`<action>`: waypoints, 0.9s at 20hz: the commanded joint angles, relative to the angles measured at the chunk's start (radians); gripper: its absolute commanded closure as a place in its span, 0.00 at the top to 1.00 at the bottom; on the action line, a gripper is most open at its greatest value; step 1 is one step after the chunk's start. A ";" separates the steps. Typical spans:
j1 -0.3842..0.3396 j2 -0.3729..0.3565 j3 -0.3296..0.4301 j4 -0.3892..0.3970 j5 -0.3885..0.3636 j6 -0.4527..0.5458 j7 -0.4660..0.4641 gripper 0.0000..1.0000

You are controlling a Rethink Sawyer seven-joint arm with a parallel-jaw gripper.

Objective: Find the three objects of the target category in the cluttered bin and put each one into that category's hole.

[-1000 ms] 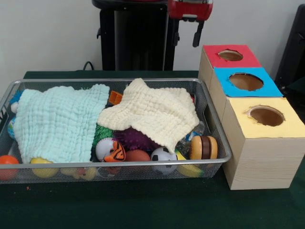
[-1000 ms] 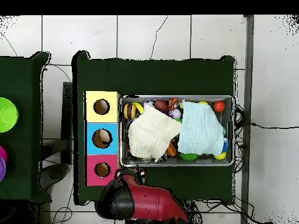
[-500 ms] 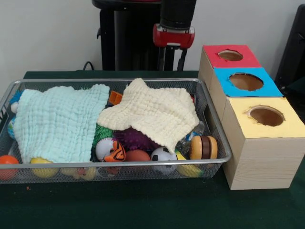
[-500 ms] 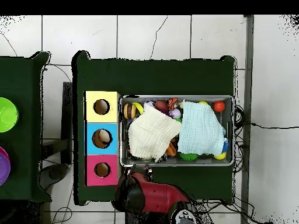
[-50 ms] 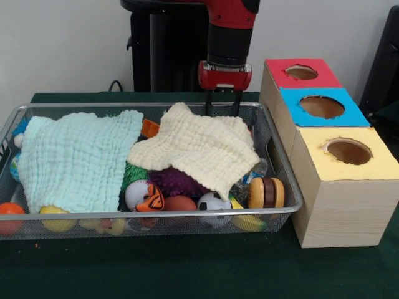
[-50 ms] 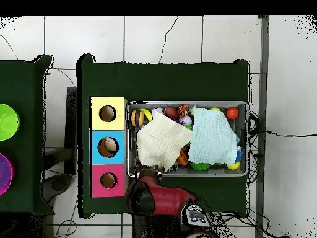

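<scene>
A wire bin [image 5: 156, 213] holds a heap of toys under two cloths: a cream cloth [image 5: 199, 146] on the right and a mint cloth [image 5: 78, 159] on the left. Along the front lie a tiger-striped ball [image 5: 144, 196], a purple spiky ball [image 5: 174, 182], a soccer ball [image 5: 214, 202] and a toy burger [image 5: 266, 192]. My gripper [image 5: 222, 111] hangs open over the bin's far side, its tips down in the bin behind the cream cloth's far edge, holding nothing. From overhead the gripper [image 6: 150, 174] sits at the bin's rim [image 6: 247, 139] beside the cream cloth [image 6: 160, 141].
A wooden box stands right of the bin with a red hole [image 5: 301, 73], a blue hole [image 5: 321, 106] and a yellow hole [image 5: 348, 151]. An orange ball [image 5: 9, 215] lies in the bin's front left corner. Overhead, a green bowl [image 6: 6, 121] sits on a side table.
The arm has come down and swung left from beside the red hole to the bin's far side. Its fingers now reach the cream cloth's far edge. The cloths and toys have not moved.
</scene>
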State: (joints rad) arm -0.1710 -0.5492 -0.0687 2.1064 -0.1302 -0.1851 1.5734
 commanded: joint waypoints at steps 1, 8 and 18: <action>0.038 0.172 0.082 -0.228 0.039 -0.113 0.166 1.00; 0.061 0.269 0.074 -0.291 0.049 -0.201 0.186 1.00; 0.162 0.004 0.028 -0.189 0.170 0.058 0.209 1.00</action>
State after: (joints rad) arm -0.0584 -0.5303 -0.1478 2.0845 -0.0887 -0.2312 1.5734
